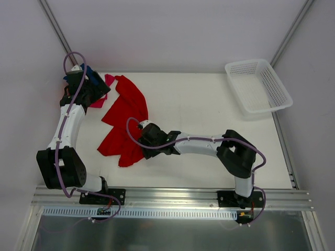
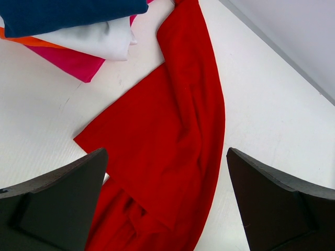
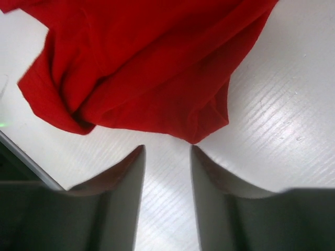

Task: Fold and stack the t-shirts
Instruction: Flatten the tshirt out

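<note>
On the left half of the table (image 1: 209, 104), the red t-shirt (image 1: 124, 123) lies crumpled, long axis near-to-far. Its near corner sits just ahead of the right arm's narrowly parted, empty jaws. The left arm's jaws gape wide near the far end.

One red t-shirt (image 1: 123, 123), four folded t-shirts (image 2: 99, 39), one basket (image 1: 276, 83).

On my top feed a white table (image 1: 209, 104) fills the middle, closed in by pale lilac-grey walls (image 1: 172, 31) from 9 through 12 to 3 o'clock. A metal strut (image 1: 55, 26) slants up at 11 o'clock, a second strut (image 1: 293, 29) at 1 o'clock. A ribbed aluminium rail (image 1: 172, 196) edges the table at 6 o'clock. The light is soft and even.
</note>
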Controlling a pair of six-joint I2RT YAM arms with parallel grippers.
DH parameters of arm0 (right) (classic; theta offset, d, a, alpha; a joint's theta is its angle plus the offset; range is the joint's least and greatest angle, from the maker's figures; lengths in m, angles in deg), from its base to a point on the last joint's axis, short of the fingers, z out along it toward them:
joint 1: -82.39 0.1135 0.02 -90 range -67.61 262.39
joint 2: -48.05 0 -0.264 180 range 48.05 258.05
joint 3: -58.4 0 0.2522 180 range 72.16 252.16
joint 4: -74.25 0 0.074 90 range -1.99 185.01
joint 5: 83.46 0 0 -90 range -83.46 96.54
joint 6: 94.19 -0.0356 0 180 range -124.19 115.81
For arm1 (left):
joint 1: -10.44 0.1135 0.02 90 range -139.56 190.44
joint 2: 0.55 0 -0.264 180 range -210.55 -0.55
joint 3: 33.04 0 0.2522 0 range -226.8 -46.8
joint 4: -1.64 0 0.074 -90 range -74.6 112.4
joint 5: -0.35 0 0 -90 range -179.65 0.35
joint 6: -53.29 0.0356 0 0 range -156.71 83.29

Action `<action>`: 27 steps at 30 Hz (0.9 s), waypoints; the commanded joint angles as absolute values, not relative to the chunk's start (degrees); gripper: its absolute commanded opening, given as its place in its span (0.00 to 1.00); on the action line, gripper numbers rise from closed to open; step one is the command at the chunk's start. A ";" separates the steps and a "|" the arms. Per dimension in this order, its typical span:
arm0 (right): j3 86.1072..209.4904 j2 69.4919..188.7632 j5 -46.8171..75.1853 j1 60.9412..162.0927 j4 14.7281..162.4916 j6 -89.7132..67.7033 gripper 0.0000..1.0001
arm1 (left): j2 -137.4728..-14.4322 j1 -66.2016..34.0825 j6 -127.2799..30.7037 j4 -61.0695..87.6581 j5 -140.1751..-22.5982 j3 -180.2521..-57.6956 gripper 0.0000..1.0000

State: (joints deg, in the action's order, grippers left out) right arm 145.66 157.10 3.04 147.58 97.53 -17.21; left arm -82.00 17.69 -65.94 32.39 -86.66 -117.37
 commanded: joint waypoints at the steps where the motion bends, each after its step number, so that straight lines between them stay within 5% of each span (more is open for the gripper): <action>1: 145.47 155.71 4.08 147.78 93.91 -17.99 0.40 | -81.32 18.09 -65.80 31.57 -85.25 -118.00 0.99; 7: 144.32 156.24 4.35 147.60 93.46 -18.52 0.30 | -81.32 18.00 -65.54 31.57 -85.25 -118.08 0.99; 12: 143.62 155.45 3.73 147.17 93.37 -18.69 0.51 | -81.49 18.09 -65.54 31.57 -85.08 -118.17 0.99; 27: 144.50 157.38 5.75 145.59 90.75 -14.83 0.52 | -81.93 18.09 -65.63 31.66 -84.29 -117.56 0.99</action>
